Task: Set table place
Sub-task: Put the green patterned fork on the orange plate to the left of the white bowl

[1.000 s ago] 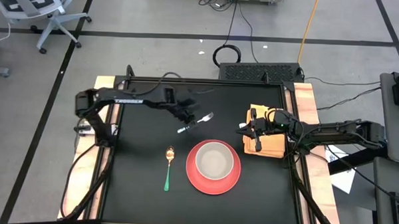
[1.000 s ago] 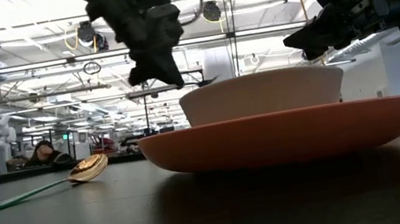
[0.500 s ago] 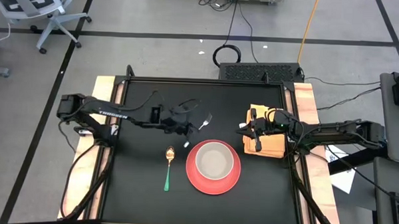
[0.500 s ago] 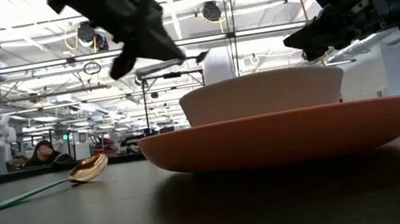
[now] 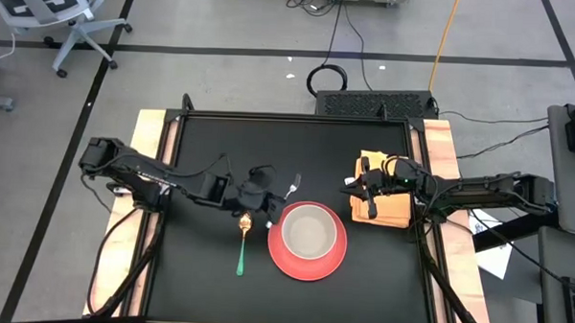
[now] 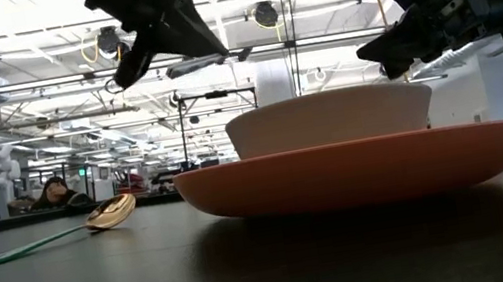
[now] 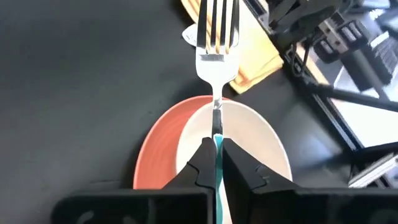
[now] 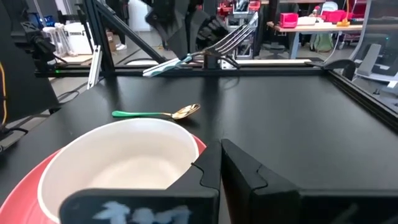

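Left gripper [image 7: 216,163]: you held it closed on the fork [image 7: 215,37], above the table [image 5: 206,283], at 11 o'clock of the plate [image 5: 276,259].
Right gripper [image 5: 363,186]: you kept it closed and empty, over the napkin [image 5: 389,213], at 2 o'clock of the bowl [image 5: 309,229].
Spoon [image 5: 244,239]: it lay at 9 o'clock of the plate.

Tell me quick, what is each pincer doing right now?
Left pincer: closed on the fork, held above the table.
Right pincer: closed, holding nothing, over the yellow napkin.
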